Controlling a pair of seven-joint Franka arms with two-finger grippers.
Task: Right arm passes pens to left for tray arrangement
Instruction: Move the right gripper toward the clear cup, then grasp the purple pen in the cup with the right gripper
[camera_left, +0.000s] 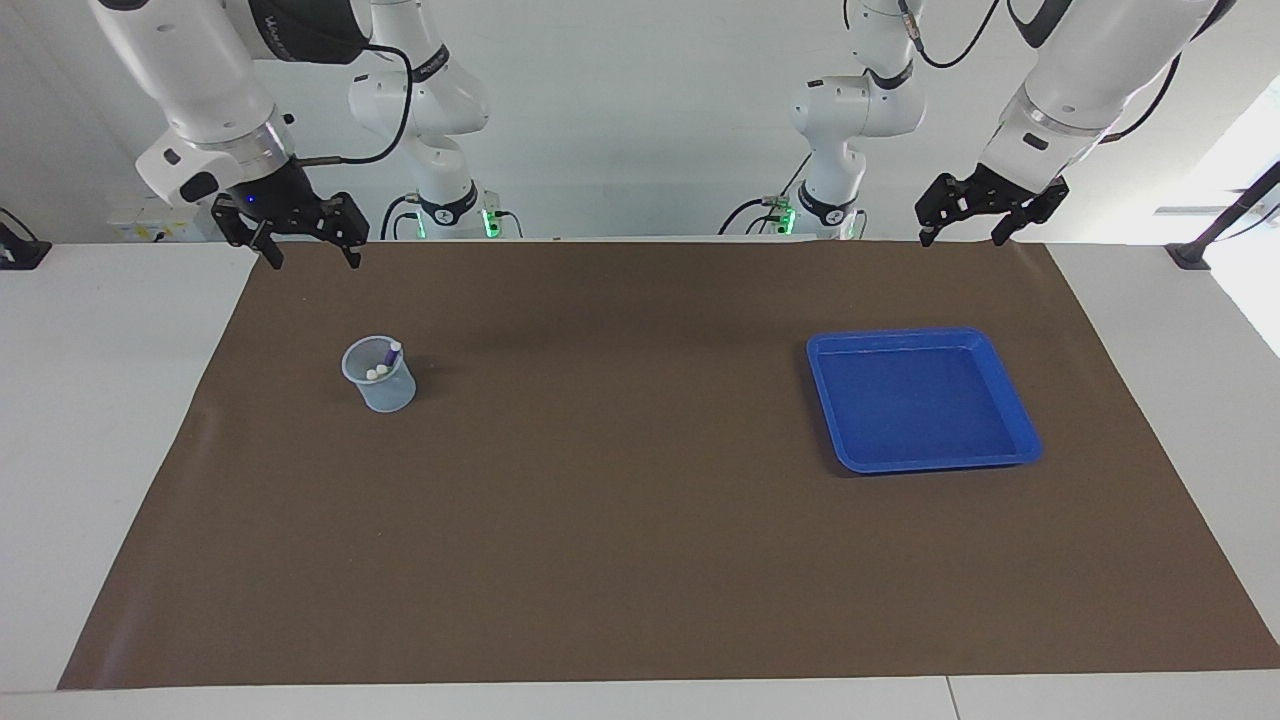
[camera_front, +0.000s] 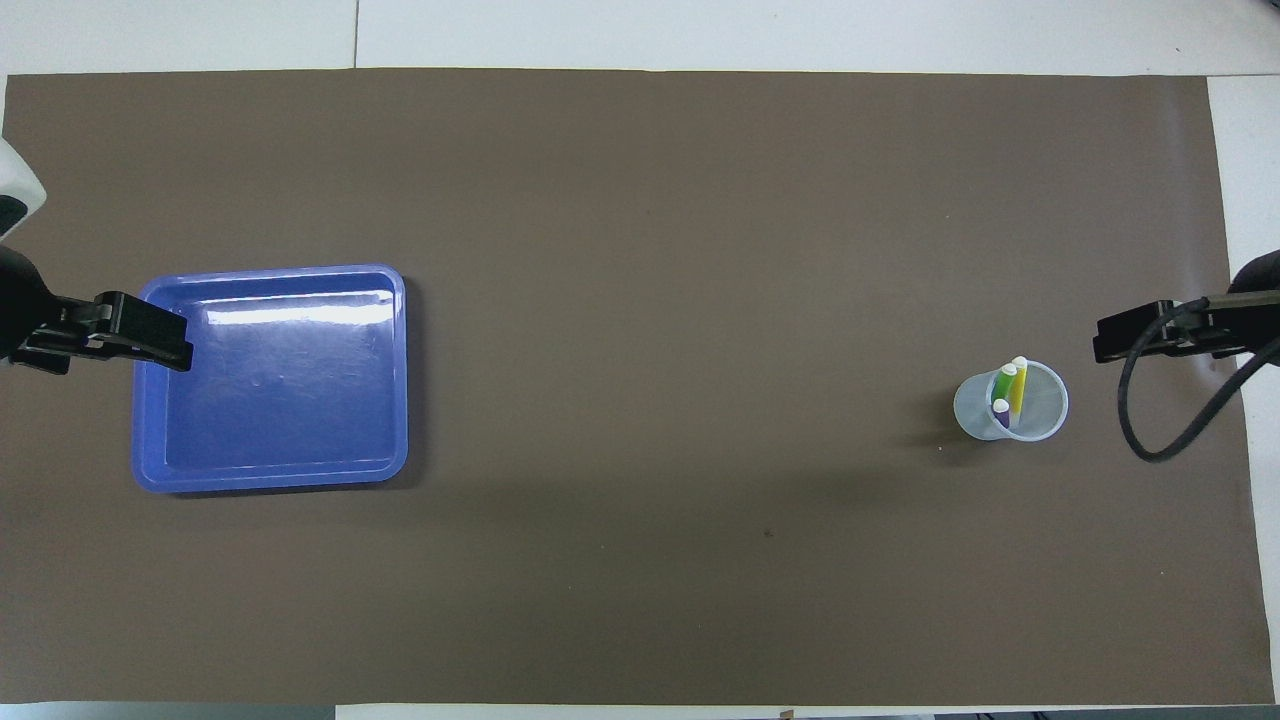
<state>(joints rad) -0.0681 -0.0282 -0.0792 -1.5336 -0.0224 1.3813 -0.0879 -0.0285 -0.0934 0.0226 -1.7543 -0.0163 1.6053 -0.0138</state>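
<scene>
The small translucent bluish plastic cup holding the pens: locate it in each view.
Facing view: the small translucent bluish plastic cup sits on the brown mat toward the right arm's end.
Overhead view: the cup lies at that same end.
Shared landmark: the shallow square bright blue plastic tray, at the left arm's end.

Brown mat (camera_left: 640, 520) bearing tray (camera_left: 1020, 440), cup (camera_left: 385, 392)
</scene>
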